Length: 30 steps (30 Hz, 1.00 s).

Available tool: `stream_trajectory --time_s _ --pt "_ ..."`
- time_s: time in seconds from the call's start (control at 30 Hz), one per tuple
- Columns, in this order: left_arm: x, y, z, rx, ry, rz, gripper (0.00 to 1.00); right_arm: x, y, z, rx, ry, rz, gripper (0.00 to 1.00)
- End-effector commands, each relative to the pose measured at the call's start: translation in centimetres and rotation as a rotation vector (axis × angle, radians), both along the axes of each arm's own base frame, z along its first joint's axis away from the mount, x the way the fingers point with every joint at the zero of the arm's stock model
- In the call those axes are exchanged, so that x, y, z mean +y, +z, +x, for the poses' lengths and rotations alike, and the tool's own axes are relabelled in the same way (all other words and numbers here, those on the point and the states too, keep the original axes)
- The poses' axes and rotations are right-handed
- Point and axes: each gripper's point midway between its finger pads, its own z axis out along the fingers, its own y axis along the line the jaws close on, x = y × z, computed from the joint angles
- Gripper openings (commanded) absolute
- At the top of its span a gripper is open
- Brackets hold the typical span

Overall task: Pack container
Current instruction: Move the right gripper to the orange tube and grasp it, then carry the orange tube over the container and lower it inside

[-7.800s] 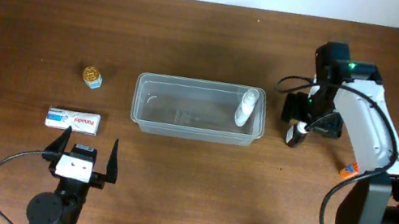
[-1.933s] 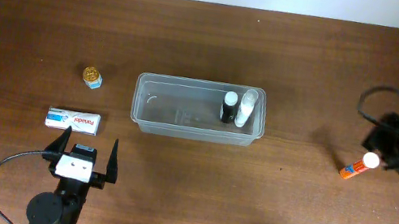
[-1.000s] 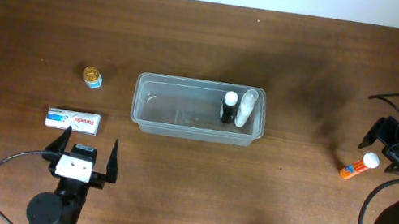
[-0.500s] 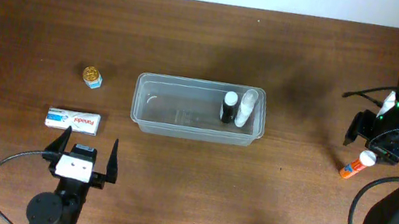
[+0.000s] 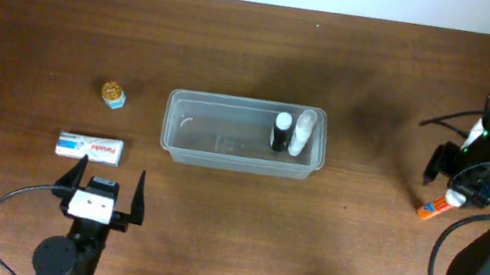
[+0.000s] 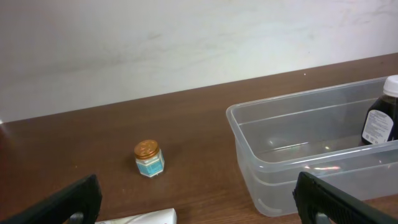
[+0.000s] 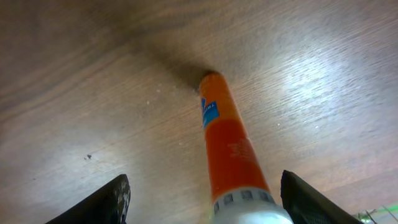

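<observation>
Right claw [image 7: 205, 186] spread wide, fingers standing on either side of a glue stick [image 7: 227, 146] with open gaps, nothing pinched; the stick stands upright on the table [image 5: 241, 46], white cap end nearest the claw, orange end pointing away from it; I cannot tell from the overhead whether the claw touches the wood. Left claw [image 6: 199, 208] also spread and holding nothing, well above the near edge of the table. The container [image 6: 280, 155] sits ahead of the left claw and to its right, upright, long side facing the claw; it is well apart from the right claw, off to that claw's left. Inside the container, at the end nearer the right claw, two bottles stand side by side: a dark bottle [image 5: 280, 131] with a white cap, and a pale bottle [image 5: 303, 131] just beside it, against the end wall; whether the two touch I cannot tell; the rest of the container floor is bare. Ahead of the left claw and slightly left, a small jar [image 6: 148, 158] with a gold lid, upright, well apart from the container; just in front of the left claw's left finger, a flat white box [image 5: 90, 146] lying on the table, only its edge showing in the wrist view.
</observation>
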Motion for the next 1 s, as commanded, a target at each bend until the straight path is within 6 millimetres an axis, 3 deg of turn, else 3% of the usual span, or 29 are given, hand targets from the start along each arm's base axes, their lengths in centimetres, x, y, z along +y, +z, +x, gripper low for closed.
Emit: stream_trajectory --time_s 0.0,0.17,0.3,0.53,0.6,0.77,0.9,0.97 --pt "0.1 -0.1 0.0 -0.001 0.004 0.013 0.99 0.0 -1.7 -0.9 0.034 -0.016 -0.003 0.69" --pt "0.1 -0.1 0.0 -0.002 0.004 0.013 0.99 0.1 -2.2 -0.8 0.028 -0.017 -0.002 0.69" --pt "0.1 -0.1 0.0 -0.001 0.004 0.013 0.99 0.0 -2.2 -0.6 0.019 -0.017 -0.005 0.47" --pt "0.1 -0.1 0.0 -0.001 0.004 0.013 0.99 -0.4 -2.3 0.2 -0.013 -0.015 -0.023 0.39" --pt "0.1 -0.1 0.0 -0.002 0.004 0.013 0.99 -0.6 -2.4 0.6 -0.028 -0.015 -0.028 0.29" --pt "0.1 -0.1 0.0 -0.001 0.004 0.013 0.99 -0.6 -2.4 0.7 -0.033 -0.015 -0.029 0.17" --pt "0.1 -0.1 0.0 -0.001 0.004 0.013 1.00 -0.4 -2.0 0.7 -0.035 -0.016 -0.023 0.15" --pt "0.1 -0.1 0.0 -0.001 0.004 0.013 0.99 -0.3 -0.9 0.9 -0.040 -0.011 -0.023 0.15"
